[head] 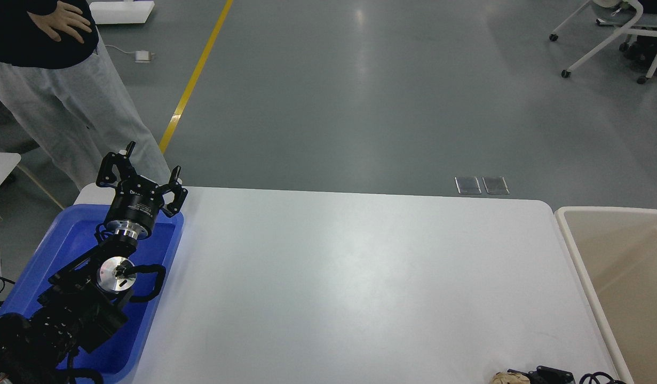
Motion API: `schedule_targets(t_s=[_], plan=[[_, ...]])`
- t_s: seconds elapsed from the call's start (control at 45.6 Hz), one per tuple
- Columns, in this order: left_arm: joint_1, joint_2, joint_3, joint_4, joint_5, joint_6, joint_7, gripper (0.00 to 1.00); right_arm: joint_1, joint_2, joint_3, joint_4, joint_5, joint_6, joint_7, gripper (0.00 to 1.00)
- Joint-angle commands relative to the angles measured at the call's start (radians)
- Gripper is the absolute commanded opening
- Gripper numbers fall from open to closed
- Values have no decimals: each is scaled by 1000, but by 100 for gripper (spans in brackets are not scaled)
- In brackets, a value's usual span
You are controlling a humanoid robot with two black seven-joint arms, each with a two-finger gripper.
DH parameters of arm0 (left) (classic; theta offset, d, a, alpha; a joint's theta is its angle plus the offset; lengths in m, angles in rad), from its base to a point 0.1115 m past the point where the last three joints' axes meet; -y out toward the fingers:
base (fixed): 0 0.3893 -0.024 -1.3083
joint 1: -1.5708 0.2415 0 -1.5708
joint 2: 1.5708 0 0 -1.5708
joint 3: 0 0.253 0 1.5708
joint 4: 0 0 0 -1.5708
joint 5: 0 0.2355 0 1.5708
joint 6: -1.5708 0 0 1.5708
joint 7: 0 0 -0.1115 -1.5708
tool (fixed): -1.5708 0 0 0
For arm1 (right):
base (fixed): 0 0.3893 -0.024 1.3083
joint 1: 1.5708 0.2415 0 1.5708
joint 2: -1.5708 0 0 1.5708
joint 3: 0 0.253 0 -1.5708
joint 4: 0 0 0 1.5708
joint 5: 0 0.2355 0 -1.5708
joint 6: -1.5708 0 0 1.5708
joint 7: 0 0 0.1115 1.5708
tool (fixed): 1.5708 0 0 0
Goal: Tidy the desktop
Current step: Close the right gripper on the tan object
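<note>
The white desktop (360,277) fills the middle of the head view, and its surface is bare apart from its near right edge. My left gripper (141,173) is open and empty, held above the far end of the blue tray (56,240). Only a sliver of my right gripper (541,372) shows at the bottom edge, and its fingers cannot be told apart. A small crumpled tan thing (509,377) lies right beside it on the desktop's near right edge. I cannot tell whether they touch.
A beige open bin (574,250) stands against the desktop's right end. A person in grey trousers (66,106) stands beyond the far left corner. A wheeled chair (606,37) stands far back right. A yellow floor line (192,80) runs behind the table.
</note>
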Motion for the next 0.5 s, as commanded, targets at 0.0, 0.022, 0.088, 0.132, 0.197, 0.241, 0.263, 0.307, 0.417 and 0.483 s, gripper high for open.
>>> schedule_targets(t_s=[0.0,0.022,0.088,0.132,0.197,0.241,0.263,0.307,0.417,0.483], plan=[[0,0,0,0,0,0,0,100,1,18,3,-24,5,-10,0,33],[0,0,0,0,0,1,0,100,1,17,3,-25,5,-15,0,26],[0,0,0,0,0,1,0,100,4,14,1,-36,5,-27,0,14],[0,0,0,0,0,1,0,100,3,12,1,-38,5,-29,0,13],[0,0,0,0,0,1,0,100,1,11,1,-38,7,-29,-1,0],[0,0,0,0,0,1,0,100,1,12,1,-38,12,-27,-1,0],[0,0,0,0,0,0,0,100,3,11,3,-38,16,-27,-1,0],[0,0,0,0,0,0,0,100,6,11,3,-38,35,-29,-1,0],[0,0,0,0,0,1,0,100,11,5,4,-30,70,-30,0,0],[0,0,0,0,0,1,0,100,17,-9,9,-22,70,-30,0,0]])
